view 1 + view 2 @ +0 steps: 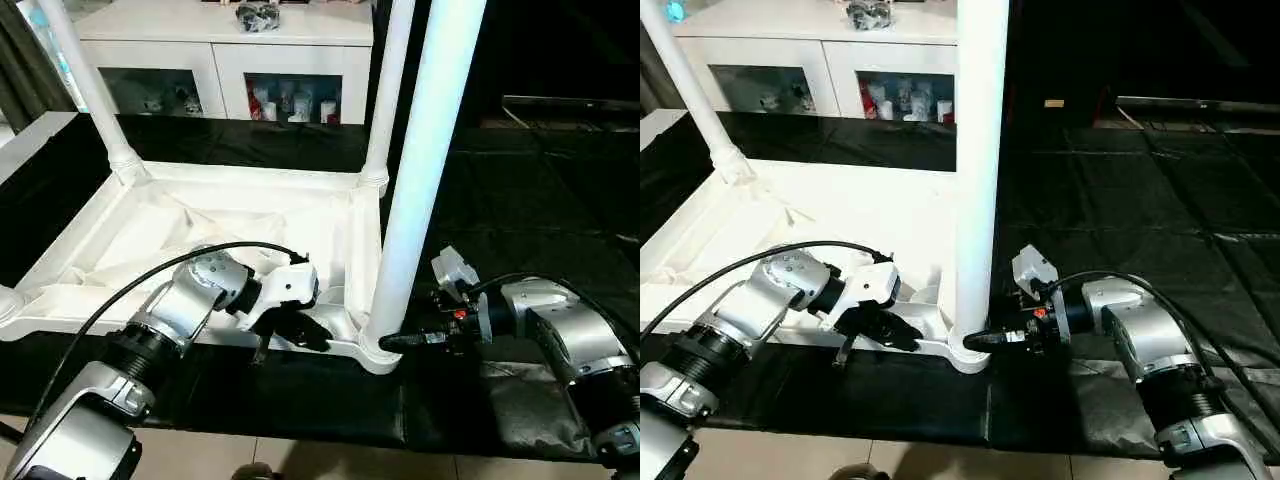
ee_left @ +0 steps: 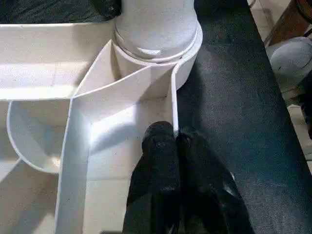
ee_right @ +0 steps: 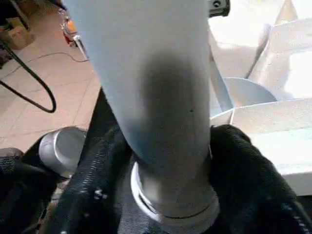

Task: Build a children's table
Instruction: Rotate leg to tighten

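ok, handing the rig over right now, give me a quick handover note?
Left hand: shut, pinching the tabletop's near rim wall beside the corner socket.
Right hand: fingers either side of the base of the near leg, closing; firm grip not confirmed.
Tabletop lies upside down on the black mat. Done: three legs stand upright in sockets. Left: near leg's seating unverified.
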You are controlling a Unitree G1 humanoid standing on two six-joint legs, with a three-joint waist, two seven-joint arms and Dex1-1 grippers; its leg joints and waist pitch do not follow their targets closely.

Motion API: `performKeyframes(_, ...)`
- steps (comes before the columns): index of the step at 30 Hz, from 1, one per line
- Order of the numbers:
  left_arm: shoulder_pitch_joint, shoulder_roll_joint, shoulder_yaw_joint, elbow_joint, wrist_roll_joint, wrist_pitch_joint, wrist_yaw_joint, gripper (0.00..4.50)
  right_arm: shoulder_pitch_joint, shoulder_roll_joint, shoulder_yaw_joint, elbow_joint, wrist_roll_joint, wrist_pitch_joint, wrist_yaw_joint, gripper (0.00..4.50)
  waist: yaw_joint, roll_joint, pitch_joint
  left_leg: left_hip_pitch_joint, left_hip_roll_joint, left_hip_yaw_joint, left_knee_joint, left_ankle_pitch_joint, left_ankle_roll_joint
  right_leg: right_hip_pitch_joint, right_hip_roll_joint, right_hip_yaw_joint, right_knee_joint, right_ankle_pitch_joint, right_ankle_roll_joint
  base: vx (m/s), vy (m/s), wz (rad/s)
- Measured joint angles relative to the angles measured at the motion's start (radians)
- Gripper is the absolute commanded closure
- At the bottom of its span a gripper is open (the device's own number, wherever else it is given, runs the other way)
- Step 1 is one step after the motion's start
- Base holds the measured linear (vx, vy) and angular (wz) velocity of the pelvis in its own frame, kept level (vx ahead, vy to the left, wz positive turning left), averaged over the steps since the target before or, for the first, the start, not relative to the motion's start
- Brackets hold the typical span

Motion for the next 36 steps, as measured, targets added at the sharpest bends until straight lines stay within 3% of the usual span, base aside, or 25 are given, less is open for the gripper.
performKeyframes(4,-0.001,-0.001,0.001,0.0,0.005,-0.003,0.001,4.5,-0.006,0.002,0.0,0.01,-0.001,-0.012,0.006,2.42,-0.001,0.0,0.0,0.0,0.0,0.0,0.0,0.0,0.0,0.0,0.0,0.0,0.0,0.0,0.0,0.0,0.0,0.0)
performKeyframes(11,-0.003,-0.011,0.003,0.01,0.006,0.003,0.011,4.5,-0.003,0.003,-0.003,0.014,0.0,-0.01,0.004,2.48,0.0,0.0,0.0,0.001,0.0,0.0,0.0,0.0,0.0,0.001,0.0,0.0,0.0,0.0,0.0,0.0,0.0,0.0)
performKeyframes(15,-0.027,-0.071,0.041,0.083,0.018,0.069,0.127,4.5,0.036,0.044,-0.062,-0.014,-0.015,0.023,-0.146,2.5,0.001,0.003,-0.002,0.003,0.0,0.0,0.0,0.0,0.0,0.005,0.0,0.001,0.0,0.0,0.0,0.0,0.0,0.0)
performKeyframes(19,-0.071,-0.135,0.094,0.178,0.037,0.13,0.303,4.5,0.031,0.16,-0.133,0.002,-0.064,0.033,-0.432,2.54,-0.03,0.004,-0.003,0.005,-0.001,-0.001,0.001,0.0,0.0,0.006,0.0,-0.002,-0.004,-0.001,0.001,0.0,0.0,0.0)
performKeyframes(21,-0.092,-0.179,0.124,0.221,0.042,0.166,0.406,4.5,0.002,0.228,-0.165,0.038,-0.087,0.041,-0.586,2.55,-0.057,0.006,-0.004,0.004,-0.001,-0.005,0.002,0.0,0.0,0.007,0.0,-0.009,-0.015,-0.001,0.001,0.0,0.0,0.0)
performKeyframes(24,-0.106,-0.231,0.16,0.261,0.038,0.198,0.516,4.5,-0.047,0.292,-0.182,0.096,-0.113,0.048,-0.742,2.55,-0.088,0.012,-0.007,0.002,0.0,-0.019,0.001,0.0,0.0,0.015,-0.002,-0.03,-0.037,-0.001,0.001,0.0,0.0,0.0)
performKeyframes(27,-0.125,-0.274,0.196,0.305,0.035,0.214,0.634,4.5,-0.119,0.367,-0.196,0.185,-0.147,0.035,-0.906,2.55,-0.113,0.012,-0.007,0.002,-0.001,-0.024,0.001,0.0,0.001,0.017,-0.002,-0.032,-0.044,-0.001,0.001,0.0,0.0,0.0)
performKeyframes(30,-0.156,-0.322,0.215,0.355,0.039,0.215,0.747,4.5,-0.175,0.42,-0.22,0.266,-0.179,-0.005,-1.042,2.55,-0.123,0.012,-0.006,0.0,-0.001,-0.024,0.0,-0.001,0.001,0.017,-0.003,-0.032,-0.048,-0.001,0.001,0.0,0.0,0.0)
performKeyframes(32,-0.162,-0.332,0.216,0.362,0.039,0.213,0.764,4.5,-0.176,0.429,-0.232,0.276,-0.181,-0.022,-1.064,1.87,-0.123,0.012,-0.006,0.0,-0.001,-0.023,0.0,-0.001,0.001,0.017,-0.003,-0.031,-0.049,0.0,0.001,0.0,0.0,0.0)
performKeyframes(36,-0.168,-0.332,0.21,0.367,0.051,0.19,0.758,4.5,-0.157,0.439,-0.249,0.258,-0.179,-0.048,-1.06,1.51,-0.11,0.012,-0.006,-0.001,-0.002,-0.019,-0.001,0.0,0.001,0.015,-0.003,-0.025,-0.046,0.008,-0.005,0.0,0.0,0.0)
